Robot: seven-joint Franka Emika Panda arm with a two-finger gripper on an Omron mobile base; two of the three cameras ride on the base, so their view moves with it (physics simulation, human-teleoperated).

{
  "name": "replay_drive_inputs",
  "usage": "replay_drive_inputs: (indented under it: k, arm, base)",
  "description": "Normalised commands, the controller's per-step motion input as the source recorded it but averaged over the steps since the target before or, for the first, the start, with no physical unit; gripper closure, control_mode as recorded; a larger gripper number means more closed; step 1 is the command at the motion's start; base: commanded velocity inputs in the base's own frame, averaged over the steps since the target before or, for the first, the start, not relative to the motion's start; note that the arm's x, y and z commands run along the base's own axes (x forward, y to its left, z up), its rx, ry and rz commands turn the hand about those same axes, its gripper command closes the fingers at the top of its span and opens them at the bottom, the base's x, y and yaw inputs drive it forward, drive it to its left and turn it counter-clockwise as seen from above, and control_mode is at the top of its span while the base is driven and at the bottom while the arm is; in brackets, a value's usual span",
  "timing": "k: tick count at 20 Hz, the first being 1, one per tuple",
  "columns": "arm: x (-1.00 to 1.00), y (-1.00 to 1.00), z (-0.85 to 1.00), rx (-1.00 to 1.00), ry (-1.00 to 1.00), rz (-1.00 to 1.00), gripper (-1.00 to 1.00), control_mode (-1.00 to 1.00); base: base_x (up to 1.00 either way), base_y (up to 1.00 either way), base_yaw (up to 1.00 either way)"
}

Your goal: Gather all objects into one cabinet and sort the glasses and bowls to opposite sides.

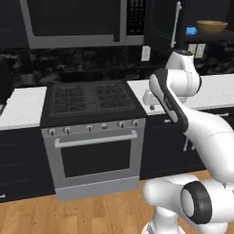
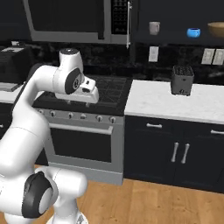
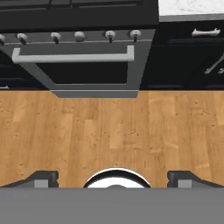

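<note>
arm folded above the stove (image 1: 93,98), hand pointing down at the wood floor (image 3: 109,131). gripper (image 3: 112,177) spread wide, fingertips (image 3: 41,178) far apart at the two bottom corners of the hand view, nothing between them. oven door (image 3: 83,72) with its long bar handle ahead in the hand view. open wall cabinet (image 2: 175,17) up at the right, its door (image 1: 162,23) with the long silver bar handle swung out. on its shelf, left to right in the right base view: beige mug (image 2: 154,28), blue round vessel (image 2: 193,32), wooden bowl (image 2: 217,29) at the far right edge, each apart from the next. dark toaster (image 2: 182,80) on the white counter (image 2: 166,103) below the shelf. red cup not made out anywhere.
</note>
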Motion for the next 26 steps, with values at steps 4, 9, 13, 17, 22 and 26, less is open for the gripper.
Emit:
replay_drive_inputs:
  k: [4,9,13,17,22,26]
  arm:
    - [0.00,0.00,0.00,0.00,0.00,0.00,-1.00,1.00]
    - [0.00,0.00,0.00,0.00,0.00,0.00,-1.00,1.00]
    - [0.00,0.00,0.00,0.00,0.00,0.00,-1.00,1.00]
    - [0.00,0.00,0.00,0.00,0.00,0.00,-1.00,1.00]
    - [0.00,0.00,0.00,0.00,0.00,0.00,-1.00,1.00]
    - [0.00,0.00,0.00,0.00,0.00,0.00,-1.00,1.00]
  base:
    - [0.00,1.00,0.00]
    - [0.00,1.00,0.00]
    - [0.00,1.00,0.00]
    - [0.14,1.00,-0.01]
    - [0.54,0.92,-0.05]
    - [0.82,0.77,-0.07]
